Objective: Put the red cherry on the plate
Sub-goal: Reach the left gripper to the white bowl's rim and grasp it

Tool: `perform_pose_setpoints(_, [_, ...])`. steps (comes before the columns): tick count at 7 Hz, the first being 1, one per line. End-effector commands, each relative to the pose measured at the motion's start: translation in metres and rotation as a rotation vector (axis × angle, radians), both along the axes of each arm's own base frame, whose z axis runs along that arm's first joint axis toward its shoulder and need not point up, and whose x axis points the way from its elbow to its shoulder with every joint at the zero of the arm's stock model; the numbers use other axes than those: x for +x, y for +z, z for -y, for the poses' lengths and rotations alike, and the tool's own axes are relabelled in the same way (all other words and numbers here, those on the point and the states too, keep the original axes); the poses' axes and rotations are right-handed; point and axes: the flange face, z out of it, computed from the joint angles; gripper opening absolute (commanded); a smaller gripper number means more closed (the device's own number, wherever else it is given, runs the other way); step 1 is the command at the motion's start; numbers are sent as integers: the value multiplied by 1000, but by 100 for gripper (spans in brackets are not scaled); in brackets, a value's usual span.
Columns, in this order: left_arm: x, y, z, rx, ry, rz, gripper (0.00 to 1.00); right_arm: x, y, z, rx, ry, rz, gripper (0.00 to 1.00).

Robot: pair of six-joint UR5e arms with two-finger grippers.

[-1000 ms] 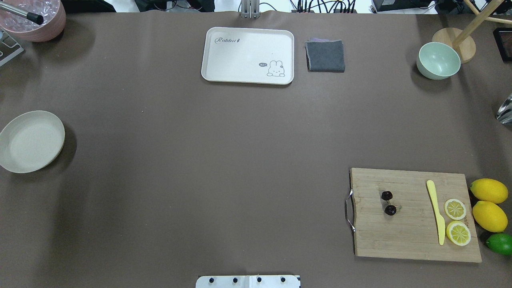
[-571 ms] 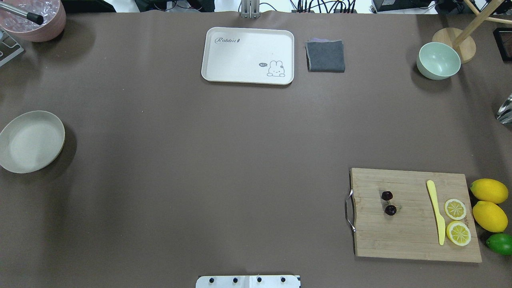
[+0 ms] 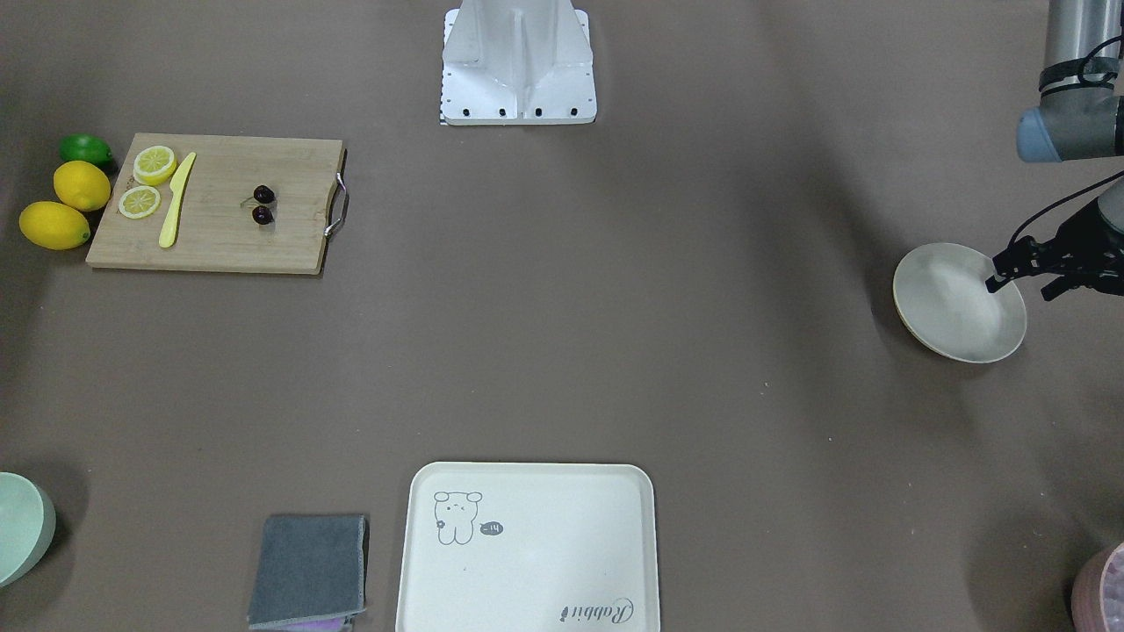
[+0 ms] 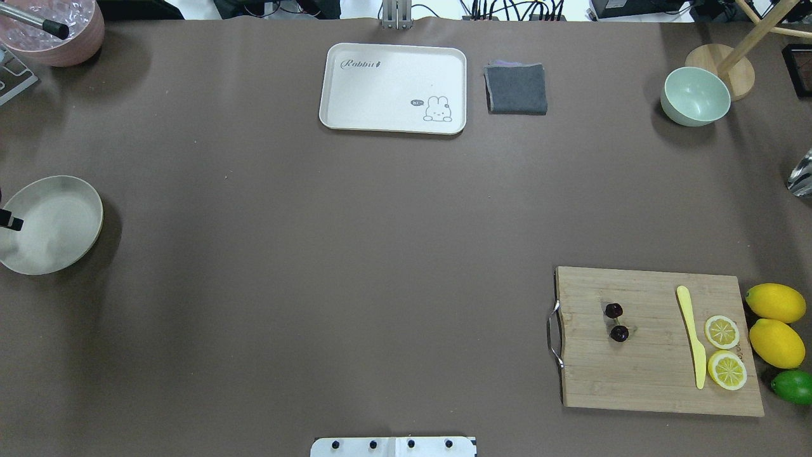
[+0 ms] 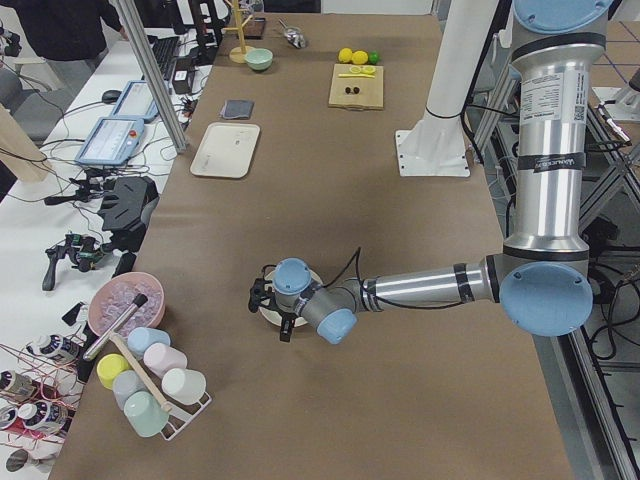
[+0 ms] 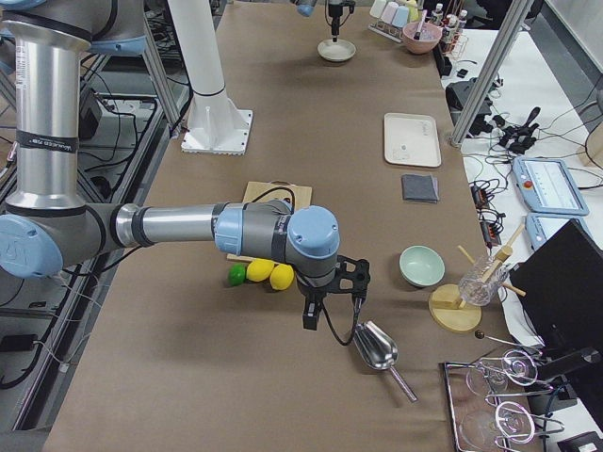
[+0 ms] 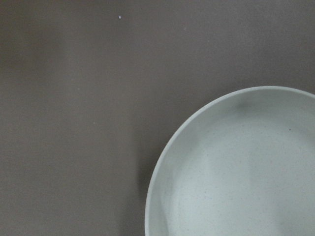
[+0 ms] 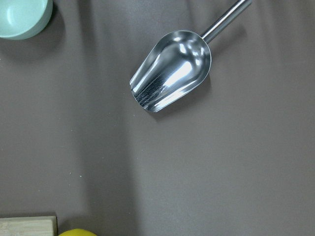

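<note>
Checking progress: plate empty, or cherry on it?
Empty. The plate shows bare inside; the cherry lies on the cutting board.

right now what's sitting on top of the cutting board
On the cutting board lie the red cherry pair, a yellow knife and two lemon slices beside the knife. Nothing else shows on it; the wood directly beneath those items is covered.

Left end effector half off-frame, plate rim clipped at the edge — red cherry stems too tiny.
</note>
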Motion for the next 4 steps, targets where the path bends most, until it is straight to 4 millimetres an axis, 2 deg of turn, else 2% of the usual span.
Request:
perform_pose_setpoints(1, [7,3,-2,-3,16,1,83,0,0,0,1,-1,0,100])
perform_pose_setpoints(2, [7,5,-2,-4,18,5,71,0,0,1,2,-2,-2,100])
perform_pose_setpoints(4, [6,11,-4,-11,21,10,71,0,-1,1,2,0,-2,100])
